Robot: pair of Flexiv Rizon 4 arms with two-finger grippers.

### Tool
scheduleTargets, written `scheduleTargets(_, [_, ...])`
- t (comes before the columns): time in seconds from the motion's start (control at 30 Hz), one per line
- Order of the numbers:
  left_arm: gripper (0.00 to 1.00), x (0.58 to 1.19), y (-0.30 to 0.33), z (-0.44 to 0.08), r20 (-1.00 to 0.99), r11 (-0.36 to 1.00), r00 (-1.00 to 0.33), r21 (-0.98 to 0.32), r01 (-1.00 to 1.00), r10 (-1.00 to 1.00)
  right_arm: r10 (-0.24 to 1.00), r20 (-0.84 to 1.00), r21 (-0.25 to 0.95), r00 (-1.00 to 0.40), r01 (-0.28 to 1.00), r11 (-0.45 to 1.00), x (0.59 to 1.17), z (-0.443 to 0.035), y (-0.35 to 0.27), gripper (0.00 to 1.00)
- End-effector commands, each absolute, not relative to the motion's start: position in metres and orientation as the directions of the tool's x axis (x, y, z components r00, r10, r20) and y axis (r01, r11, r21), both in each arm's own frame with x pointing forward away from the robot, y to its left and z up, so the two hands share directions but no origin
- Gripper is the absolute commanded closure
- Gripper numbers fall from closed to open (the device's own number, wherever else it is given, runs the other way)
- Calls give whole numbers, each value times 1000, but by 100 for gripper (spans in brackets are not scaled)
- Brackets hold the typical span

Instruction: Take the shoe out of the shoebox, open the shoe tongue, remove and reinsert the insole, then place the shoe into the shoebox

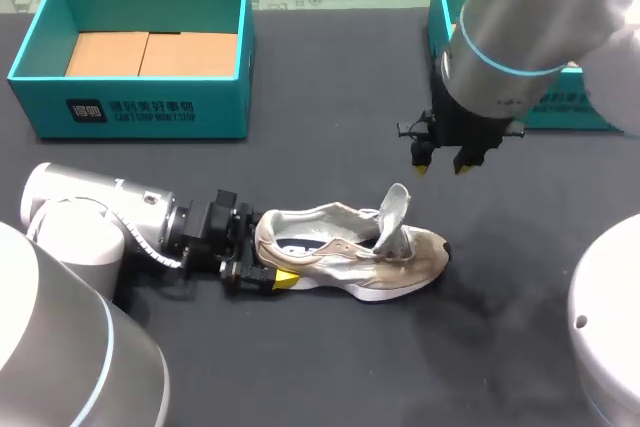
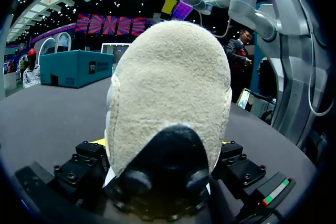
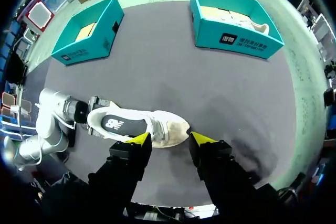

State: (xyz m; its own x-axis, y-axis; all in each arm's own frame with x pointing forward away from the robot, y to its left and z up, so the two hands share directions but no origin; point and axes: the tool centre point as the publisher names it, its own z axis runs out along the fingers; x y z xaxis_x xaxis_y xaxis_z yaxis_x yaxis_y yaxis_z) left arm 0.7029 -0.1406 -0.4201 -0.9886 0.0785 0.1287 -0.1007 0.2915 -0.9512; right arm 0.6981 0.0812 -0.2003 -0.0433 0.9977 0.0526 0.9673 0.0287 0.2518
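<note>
A worn white and beige shoe [image 1: 340,252] rests on the black table, toe pointing right, with its tongue [image 1: 395,209] pulled up. My left gripper [image 1: 266,265] is shut on the heel. In the left wrist view that heel [image 2: 173,87] fills the space between the fingers. My right gripper [image 1: 441,167] hangs open and empty above the table, over the toe. From the right wrist view, the shoe [image 3: 152,127] lies below the right gripper [image 3: 169,140], and the dark insole [image 3: 113,124] shows inside it.
An empty teal shoebox [image 1: 130,107] with a cardboard floor stands at the back left. A second teal box [image 3: 236,39] at the back right holds another white shoe and is partly hidden by my right arm in the head view.
</note>
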Motion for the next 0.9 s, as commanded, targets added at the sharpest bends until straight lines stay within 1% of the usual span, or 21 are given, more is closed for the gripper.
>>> scheduleTargets(0.03, [100, 704, -142, -422, 129, 292, -989, -951, -101, 78, 978, -160, 198, -137, 966, 168, 710, -191, 102, 54])
scheduleTargets(0.13, [100, 704, -142, -422, 129, 292, -989, -951, -101, 78, 960, -198, 186, -197, 954, 234, 711, -186, 112, 54])
scheduleTargets(0.2, [100, 704, -142, -422, 129, 292, -989, -951, -101, 78, 945, -209, 184, -250, 940, 289, 710, -181, 118, 56])
scheduleTargets(0.27, [100, 704, -142, -422, 129, 292, -989, -951, -101, 78, 929, -214, 177, -303, 923, 342, 710, -178, 124, 61])
scheduleTargets(0.3, [100, 704, -142, -422, 129, 292, -989, -951, -101, 78, 920, -220, 168, -324, 917, 363, 710, -178, 127, 65])
scheduleTargets(0.33, [100, 704, -142, -422, 129, 292, -989, -951, -101, 78, 910, -223, 155, -350, 909, 387, 710, -179, 131, 72])
scheduleTargets(0.37, [100, 704, -142, -422, 129, 292, -989, -951, -101, 78, 898, -224, 145, -378, 898, 415, 710, -180, 135, 85])
scheduleTargets(0.4, [100, 704, -142, -422, 129, 292, -989, -951, -101, 78, 885, -224, 136, -408, 886, 443, 710, -181, 139, 100])
scheduleTargets(0.53, [100, 704, -142, -422, 129, 292, -989, -951, -101, 78, 817, -192, 140, -544, 808, 572, 705, -184, 155, 100])
scheduleTargets(0.6, [100, 704, -142, -422, 129, 292, -989, -951, -101, 78, 746, -196, 117, -636, 741, 662, 698, -188, 163, 100])
scheduleTargets(0.9, [100, 704, -142, -422, 129, 292, -989, -951, -101, 78, 744, -200, 106, -638, 741, 664, 695, -191, 162, 100])
